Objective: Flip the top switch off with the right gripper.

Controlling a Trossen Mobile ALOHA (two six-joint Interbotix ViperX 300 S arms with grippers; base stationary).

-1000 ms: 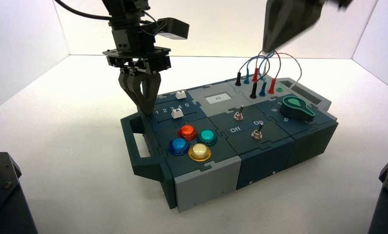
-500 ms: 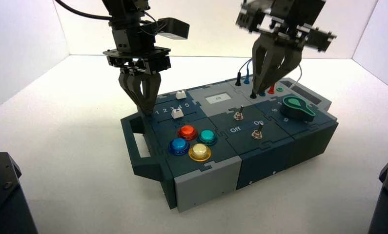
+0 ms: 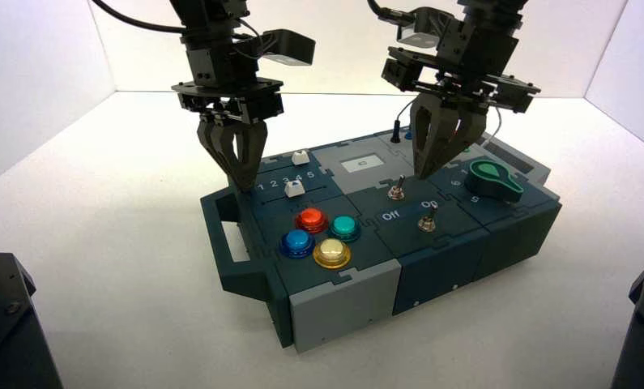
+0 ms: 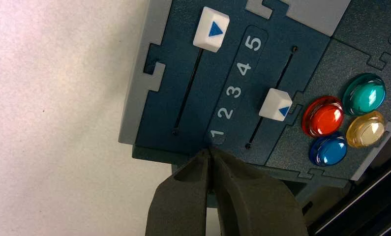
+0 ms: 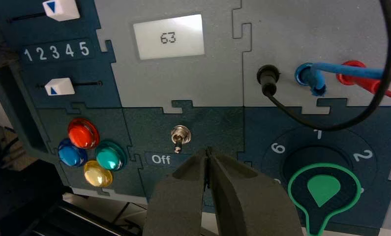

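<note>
The top switch, a small silver toggle, stands on the dark panel just in front of the white display window. It also shows in the right wrist view, above the "Off" print. My right gripper is shut and empty, with its tip just to the right of this switch and close over the panel. In the right wrist view the tip of the right gripper sits a short way beside the lever, not touching it. My left gripper is shut and empty at the sliders' low end.
A second toggle stands nearer the front edge. The green knob is right of the right gripper, and plugged wires run behind it. Red, teal, blue and yellow buttons and two white sliders lie to the left. The display reads 63.
My right gripper has come down from high over the wires at the back to a spot just right of the top switch. The left arm has not moved.
</note>
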